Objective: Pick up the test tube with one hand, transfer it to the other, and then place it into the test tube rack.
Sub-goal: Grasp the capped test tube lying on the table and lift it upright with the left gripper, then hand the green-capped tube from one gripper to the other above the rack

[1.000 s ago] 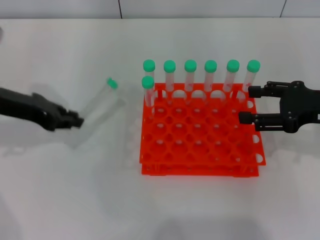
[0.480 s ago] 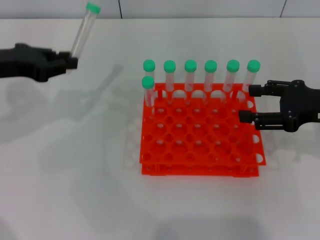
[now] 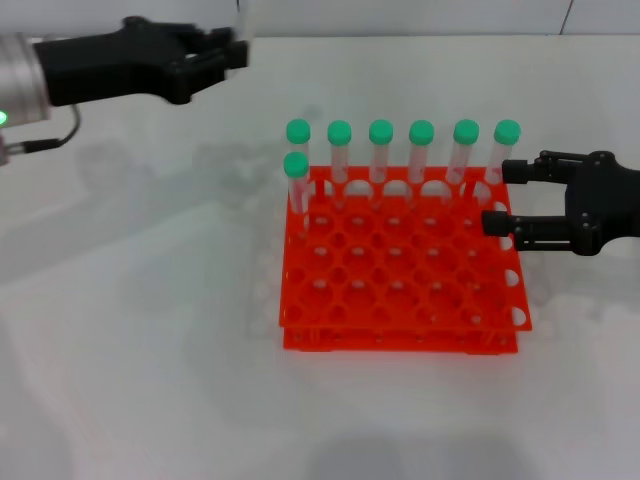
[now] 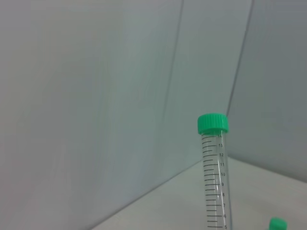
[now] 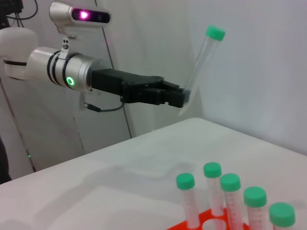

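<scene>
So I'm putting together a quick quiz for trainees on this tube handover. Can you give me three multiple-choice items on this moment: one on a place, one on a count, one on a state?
1. Where is the right gripper?
A. At the test tube rack's right edge
B. Above the rack's centre
C. At the table's left edge

2. How many green-capped tubes stand in the test tube rack?
A. Five
B. Seven
C. Nine

3. What is the state of the left gripper?
A. Open and empty
B. Resting on the table
C. Shut on the test tube

Key:
1 A: the head view shows it beside the rack's right rim.
2 B: six stand along the back row and one in front at the left end.
3 C: the right wrist view shows it raised, clamping the test tube near its lower end, cap up.
</scene>
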You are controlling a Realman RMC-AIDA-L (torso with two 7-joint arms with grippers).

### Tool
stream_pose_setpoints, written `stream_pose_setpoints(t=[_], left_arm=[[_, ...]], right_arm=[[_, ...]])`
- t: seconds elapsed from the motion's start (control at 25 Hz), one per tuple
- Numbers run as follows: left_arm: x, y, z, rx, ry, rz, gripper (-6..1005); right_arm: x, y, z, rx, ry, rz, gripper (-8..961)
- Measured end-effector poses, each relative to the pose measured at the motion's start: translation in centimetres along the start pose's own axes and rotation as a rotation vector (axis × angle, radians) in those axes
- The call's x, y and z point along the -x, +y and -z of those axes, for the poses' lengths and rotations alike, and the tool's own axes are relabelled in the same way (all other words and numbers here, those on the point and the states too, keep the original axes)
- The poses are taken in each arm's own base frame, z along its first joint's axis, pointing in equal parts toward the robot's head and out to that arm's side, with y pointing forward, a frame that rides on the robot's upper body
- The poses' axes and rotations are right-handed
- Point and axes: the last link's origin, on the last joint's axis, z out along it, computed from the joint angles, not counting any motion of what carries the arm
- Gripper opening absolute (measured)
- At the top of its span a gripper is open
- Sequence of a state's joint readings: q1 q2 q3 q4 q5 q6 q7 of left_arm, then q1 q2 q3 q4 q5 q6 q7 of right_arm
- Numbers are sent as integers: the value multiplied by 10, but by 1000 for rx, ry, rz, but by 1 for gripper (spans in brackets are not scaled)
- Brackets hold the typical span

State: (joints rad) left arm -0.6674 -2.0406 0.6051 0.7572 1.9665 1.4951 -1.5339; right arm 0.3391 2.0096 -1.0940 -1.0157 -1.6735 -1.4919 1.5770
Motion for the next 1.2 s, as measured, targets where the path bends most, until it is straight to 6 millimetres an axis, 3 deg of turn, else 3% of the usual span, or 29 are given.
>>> stream_pose_setpoints(t=[0.28,0.6,1.2], left_arm=[[-12,10,-28,82,22,-32,193],[-10,26,-49,167,22,-62,194],[1,49,-66,276,-29,-106,193]], right_arm=[[3,-3,9,-18,-22,0,770],[4,-4,11,-24,-25,1,769],[7,-8,13,-40,-29,9,769]])
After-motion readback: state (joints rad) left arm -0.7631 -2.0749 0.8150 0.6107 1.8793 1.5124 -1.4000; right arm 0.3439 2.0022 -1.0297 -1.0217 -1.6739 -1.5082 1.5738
